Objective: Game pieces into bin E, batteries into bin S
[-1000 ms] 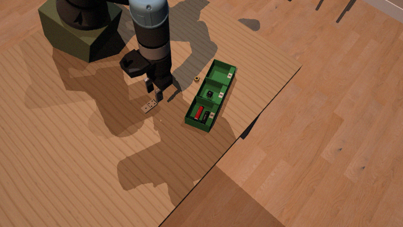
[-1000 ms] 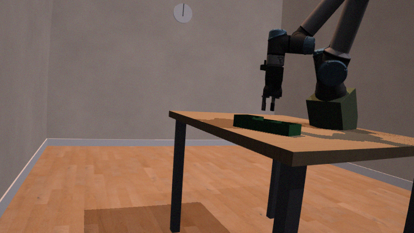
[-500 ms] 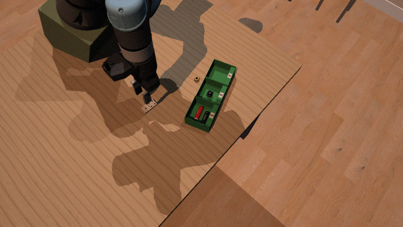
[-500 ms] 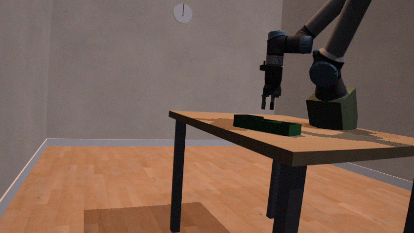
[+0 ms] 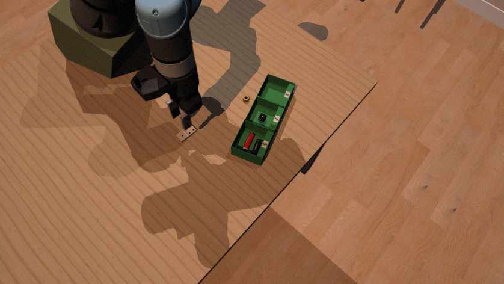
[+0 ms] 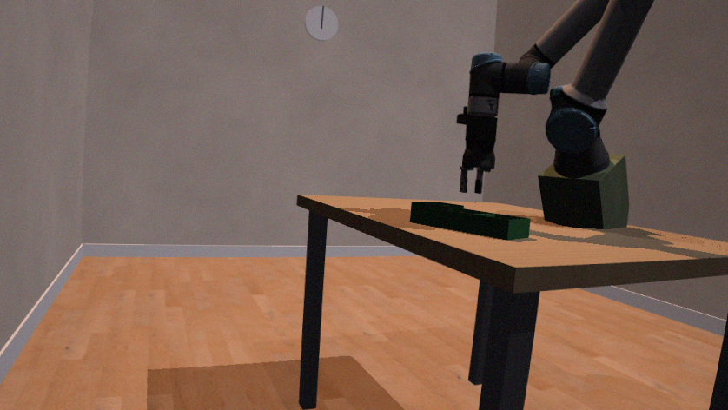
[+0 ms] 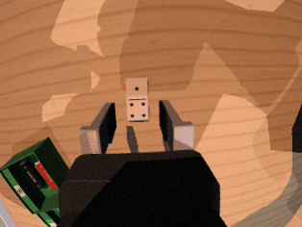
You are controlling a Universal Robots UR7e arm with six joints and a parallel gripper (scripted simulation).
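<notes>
A pale domino [image 5: 186, 133] [image 7: 138, 98] lies flat on the table. My gripper [image 5: 180, 116] [image 6: 471, 188] [image 7: 137, 113] is open and empty. It hangs a little above the domino, with a finger on either side of the domino's near end in the wrist view. The green three-part bin [image 5: 245, 154] [image 6: 468, 221] [image 7: 14, 174] stands to the right near the table's edge. Its middle part, marked E, holds a black die [image 5: 261, 117]. Its near part, marked S, holds a red battery [image 5: 249, 140] [image 7: 43, 176] and a black battery [image 5: 256, 145] [image 7: 30, 174].
A small brass nut [image 5: 245, 98] lies on the table just left of the bin's far end. The bin's far part, marked K, is empty. The arm's olive base block [image 5: 88, 52] [image 6: 585, 198] stands at the table's back. The table edge [image 5: 328, 141] runs to the right of and in front of the bin.
</notes>
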